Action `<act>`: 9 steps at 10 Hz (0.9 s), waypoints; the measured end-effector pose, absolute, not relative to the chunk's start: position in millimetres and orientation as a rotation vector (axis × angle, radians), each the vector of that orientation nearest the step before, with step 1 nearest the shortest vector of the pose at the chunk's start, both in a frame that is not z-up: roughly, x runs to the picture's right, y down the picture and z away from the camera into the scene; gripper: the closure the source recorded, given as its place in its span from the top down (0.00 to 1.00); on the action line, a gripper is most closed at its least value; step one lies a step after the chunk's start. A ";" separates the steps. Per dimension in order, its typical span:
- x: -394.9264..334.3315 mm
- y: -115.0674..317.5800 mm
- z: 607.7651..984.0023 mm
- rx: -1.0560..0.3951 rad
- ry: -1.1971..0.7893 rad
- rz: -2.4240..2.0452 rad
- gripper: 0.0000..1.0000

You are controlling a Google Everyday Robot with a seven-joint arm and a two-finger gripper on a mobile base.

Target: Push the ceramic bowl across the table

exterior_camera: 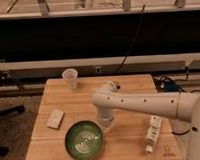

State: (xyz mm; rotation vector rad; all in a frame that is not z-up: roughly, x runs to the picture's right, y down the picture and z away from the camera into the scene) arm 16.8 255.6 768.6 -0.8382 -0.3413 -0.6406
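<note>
One round, glossy green ceramic bowl with pale rings inside sits near the front edge of the light wooden plank table, a bit left of center. The white robot arm reaches in from the right, bends down, and the gripper ends up right at the bowl's upper-right rim, looks like it's touching or just beside it. Honestly can't tell what the gripper is doing at the tip. Other stuff on the table: a small translucent white cup at the back left, a flat pale rectangular block on the left side, and a white plastic bottle lying down on the right.
</note>
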 end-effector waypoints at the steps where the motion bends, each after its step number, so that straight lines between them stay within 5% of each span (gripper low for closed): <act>1: 11.5 257.1 767.4 -0.840 -0.351 -0.650 0.08; 9: -8.3 261.8 762.7 -0.843 -0.387 -0.685 0.08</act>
